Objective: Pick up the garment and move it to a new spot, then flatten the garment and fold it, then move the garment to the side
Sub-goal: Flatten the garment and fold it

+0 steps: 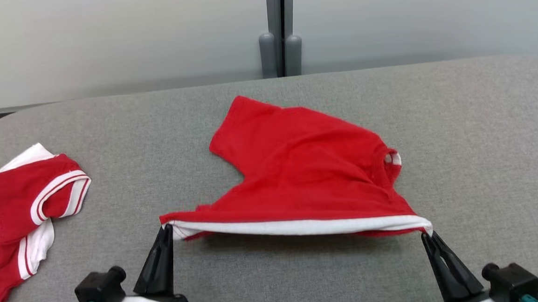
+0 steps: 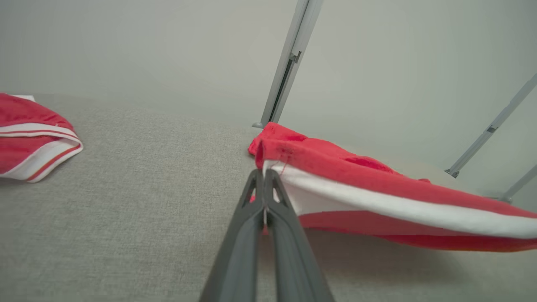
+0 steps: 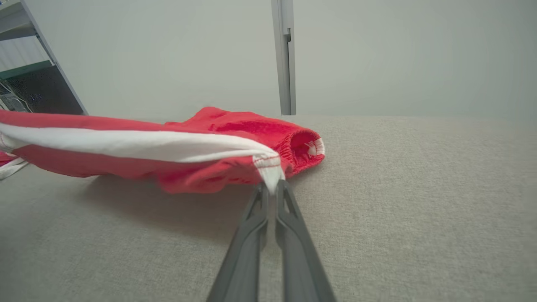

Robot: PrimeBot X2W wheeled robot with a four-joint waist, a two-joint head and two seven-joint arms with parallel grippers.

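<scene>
Nearest us are the left gripper [image 1: 166,229] and right gripper [image 1: 427,235], at the bottom of the head view with their dark fingers pointing up-frame. Both jaws are pressed together.

- The left pinches the left end of the white hem band, confirmed in the left wrist view [image 2: 264,174].
- The right pinches the right end, confirmed in the right wrist view [image 3: 272,188].

We go by size from here:

- The grey woven-fabric tabletop [image 1: 483,133] spans the whole width, with a pale wall behind it.
- The red cloth garment with a white hem band [image 1: 307,167] sits at table centre. We hold its near edge lifted off the surface, with a shadow underneath. The band is stretched nearly straight between our two grippers. The far part rests on the table and is creased. Both wrist views show the same [image 2: 377,180] [image 3: 235,130].
- The red-and-white jersey with dark lettering [image 1: 15,204] lies crumpled at the table's left edge, well apart from the held garment. It also shows in the left wrist view [image 2: 29,138].
- The grey vertical post [image 1: 280,29] stands behind the table's far edge, near centre.
- A gathered opening with a white bit inside [image 3: 308,147] lies at the garment's right side, on the table.
</scene>
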